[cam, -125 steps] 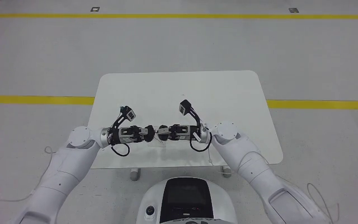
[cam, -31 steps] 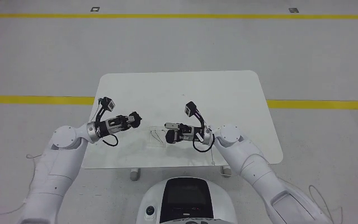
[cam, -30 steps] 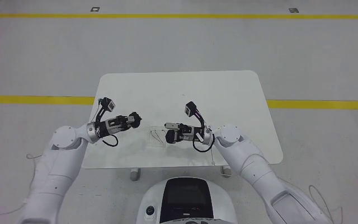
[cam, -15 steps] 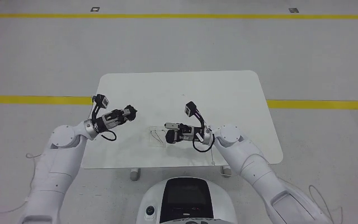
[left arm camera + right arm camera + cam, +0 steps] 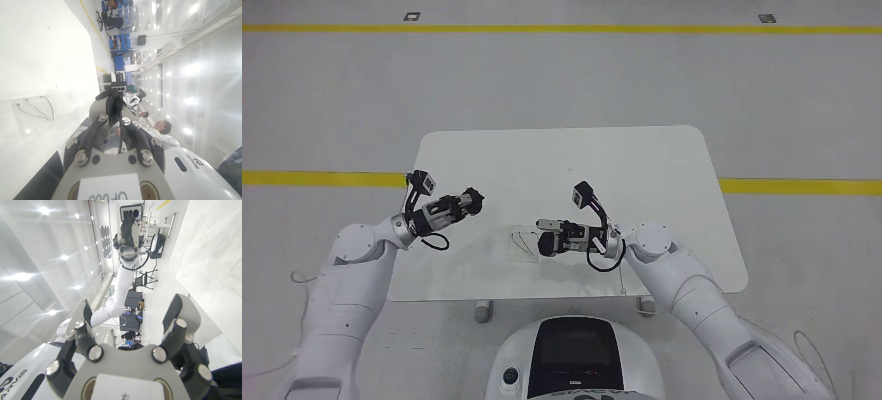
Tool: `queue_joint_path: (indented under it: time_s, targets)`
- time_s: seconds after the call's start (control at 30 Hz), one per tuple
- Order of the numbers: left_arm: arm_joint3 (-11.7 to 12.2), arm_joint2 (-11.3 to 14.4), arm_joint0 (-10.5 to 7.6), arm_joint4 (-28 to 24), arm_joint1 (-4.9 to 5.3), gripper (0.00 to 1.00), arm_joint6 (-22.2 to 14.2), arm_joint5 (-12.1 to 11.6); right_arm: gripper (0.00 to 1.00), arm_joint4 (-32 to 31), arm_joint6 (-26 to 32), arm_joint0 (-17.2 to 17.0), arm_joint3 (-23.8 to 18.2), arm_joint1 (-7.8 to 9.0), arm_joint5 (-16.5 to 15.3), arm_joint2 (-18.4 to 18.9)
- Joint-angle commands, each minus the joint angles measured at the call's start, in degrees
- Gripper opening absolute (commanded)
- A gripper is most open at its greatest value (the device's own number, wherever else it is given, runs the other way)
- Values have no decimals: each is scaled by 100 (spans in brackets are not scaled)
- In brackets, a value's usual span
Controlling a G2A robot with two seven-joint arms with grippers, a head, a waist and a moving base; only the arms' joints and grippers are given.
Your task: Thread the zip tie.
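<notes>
My left gripper is pinched tight, its black pads pressed together at the tip. A thin black strip, which I take for the zip tie, runs from between the fingers back toward my palm. From above, this gripper hangs over the left part of the white table, pointing toward the middle. My right wrist camera sees it farther off with something black at its tip.

My right gripper is spread wide with nothing between its dark pads. In the top view it sits low near the table's front edge, well apart from my left one and facing it.

Just beside my right fingertips lies a clear sheet on the table. My left wrist camera shows the sheet with a few spare zip ties lying loose on it, black and curved, their small heads at one end.

As for writing, a white label is stuck on my left wrist housing, its dark print cut off by the frame edge. A like label sits on my right wrist housing, with barely a mark showing. Dark lettering with a round emblem marks my white body shell, and the same kind of lettering shows on a shell in my right wrist view.
</notes>
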Motion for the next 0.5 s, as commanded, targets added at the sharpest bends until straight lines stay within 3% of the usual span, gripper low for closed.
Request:
queue_joint_path:
  time_s: [0.0, 0.37, 0.47]
  targets:
    - [0, 0, 0, 0, 0, 0, 0, 0, 100, 0, 0, 0, 0, 0, 0, 0]
    - [0, 0, 0, 0, 0, 0, 0, 0, 100, -16, -39, -5, -9, 1, 9, 2]
    - [0, 0, 0, 0, 0, 0, 0, 0, 100, -483, -402, 54, -255, 31, 261, -2]
